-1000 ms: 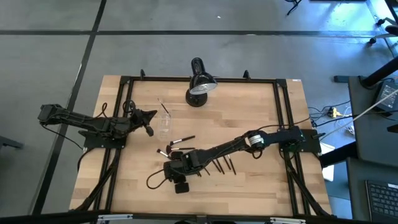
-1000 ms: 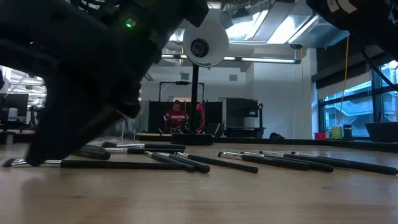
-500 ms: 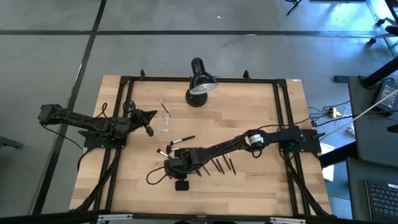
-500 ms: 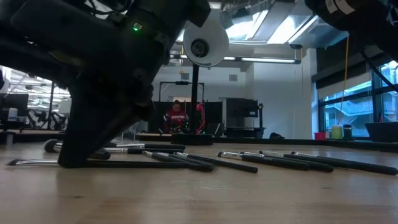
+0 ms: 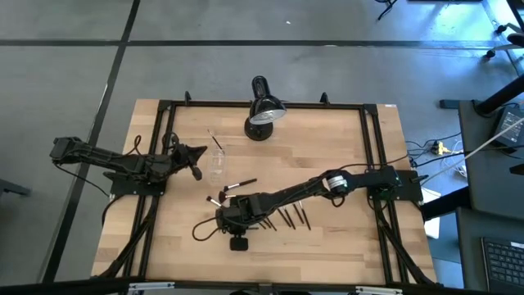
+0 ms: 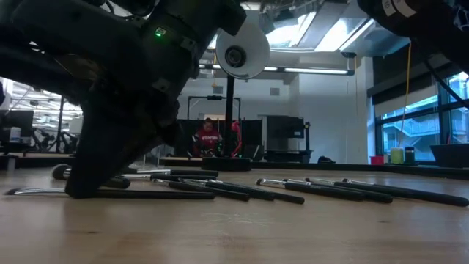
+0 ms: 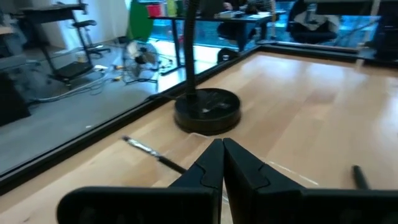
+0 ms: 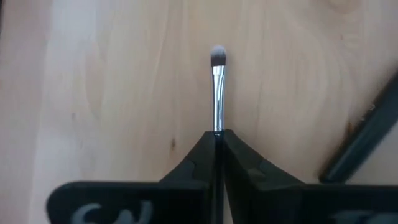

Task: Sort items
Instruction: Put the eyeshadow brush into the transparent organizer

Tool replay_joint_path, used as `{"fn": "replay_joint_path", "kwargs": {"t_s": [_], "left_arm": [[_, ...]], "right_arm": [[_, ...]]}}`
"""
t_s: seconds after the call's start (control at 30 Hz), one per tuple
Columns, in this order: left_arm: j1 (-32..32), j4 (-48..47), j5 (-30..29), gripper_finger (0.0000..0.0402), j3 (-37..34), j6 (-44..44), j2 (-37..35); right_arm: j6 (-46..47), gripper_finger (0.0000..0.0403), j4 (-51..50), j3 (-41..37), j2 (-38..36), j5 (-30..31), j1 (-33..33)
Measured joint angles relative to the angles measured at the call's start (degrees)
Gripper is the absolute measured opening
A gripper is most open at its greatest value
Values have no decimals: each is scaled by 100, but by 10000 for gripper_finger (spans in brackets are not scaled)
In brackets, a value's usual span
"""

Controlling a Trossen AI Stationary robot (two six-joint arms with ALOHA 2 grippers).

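Several thin makeup brushes lie on the wooden table: a row right of my right gripper, and loose ones near the clear cup. My right gripper is shut on one brush, whose silvery ferrule and pale tip stick out past the fingertips. That brush lies flat along the table in the low view. My left gripper is shut and holds nothing. It hovers at the table's left, beside the cup. My right gripper pinches the brush between its two fingertips at the near end of the ferrule, where the dark handle begins. The fingers slant down from the table's right. The brush runs on ahead of them toward the left, lying on the wood.
A black desk lamp stands at the table's far edge, its round base ahead of my left gripper. One brush lies between that gripper and the lamp. A black frame borders the table. A person sits in the room behind.
My right gripper has rolled at the wrist, its body now steeper in the low view, and has shut on the brush lying at its fingertips. The brush stays flat on the table.
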Motion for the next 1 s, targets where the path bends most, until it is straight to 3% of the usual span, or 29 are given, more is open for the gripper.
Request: {"fn": "replay_joint_path", "kwargs": {"t_s": [0.17,0.47,0.83,1.0], "left_arm": [[-140,-2,166,6,88,2,-15],[-583,0,131,6,245,58,-29],[-1075,2,-633,6,246,118,-44],[-1288,3,-928,6,246,120,-44]], "right_arm": [[36,27,30,-20,-158,46,-25],[-128,34,-297,-3,-571,1011,-8],[-251,34,-1104,6,-774,2645,-37],[-125,35,-1309,10,-803,2941,-120]]}}
